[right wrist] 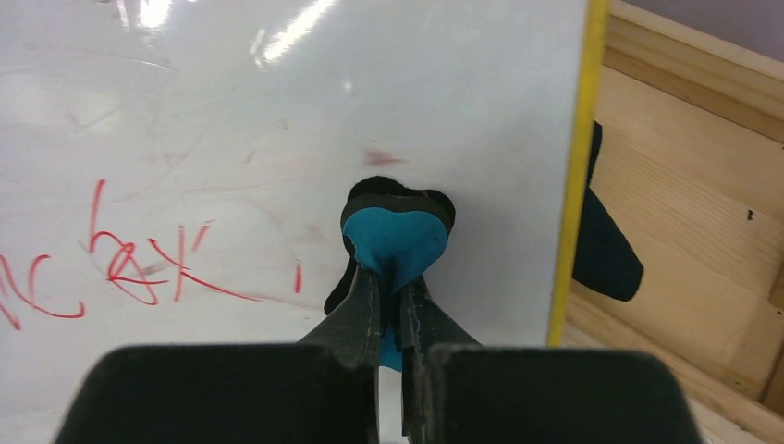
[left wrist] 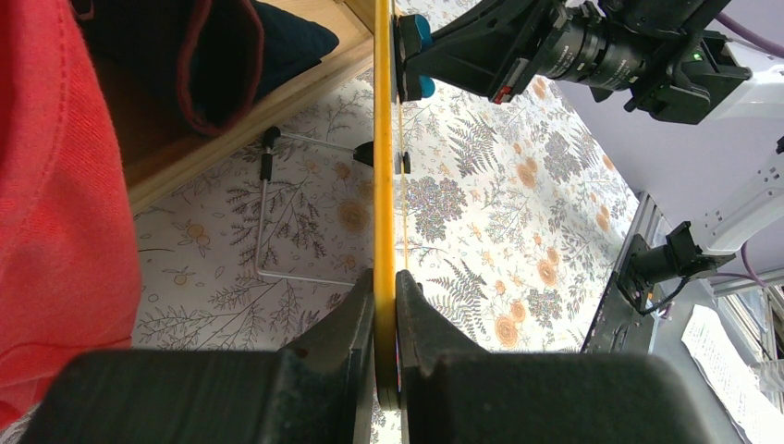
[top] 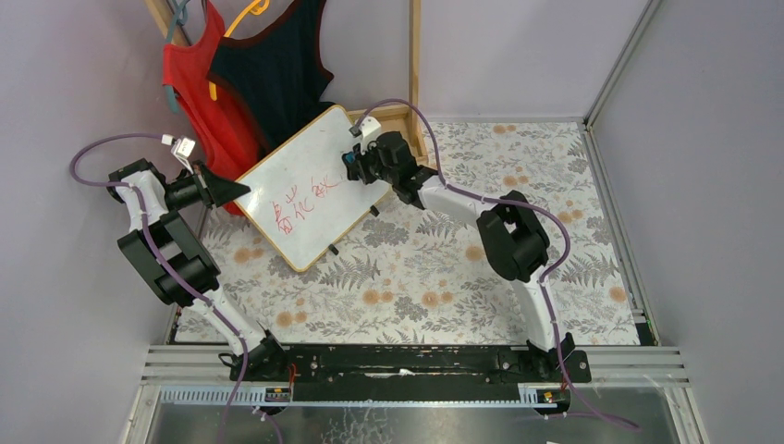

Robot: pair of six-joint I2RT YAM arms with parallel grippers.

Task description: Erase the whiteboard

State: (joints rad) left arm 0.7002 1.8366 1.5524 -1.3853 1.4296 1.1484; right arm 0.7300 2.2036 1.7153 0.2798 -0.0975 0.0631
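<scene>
The whiteboard (top: 310, 180) has a light wooden frame and stands tilted on the flowered table, red characters (top: 300, 205) across its lower half. My left gripper (top: 236, 189) is shut on the board's left edge; in the left wrist view the yellow frame edge (left wrist: 385, 166) runs straight up from between the jaws. My right gripper (top: 353, 159) is shut on a small blue eraser (right wrist: 398, 242), whose black pad presses flat on the white surface near the board's right edge. Red strokes (right wrist: 139, 264) lie left of the eraser, and a faint red smear (right wrist: 381, 157) above it.
A red top (top: 199, 88) and a dark top (top: 273, 65) hang behind the board on a wooden rack (top: 407, 116). The board's wire stand (left wrist: 268, 222) rests on the flowered tablecloth (top: 444, 268). Metal rails (top: 610, 92) bound the table on the right.
</scene>
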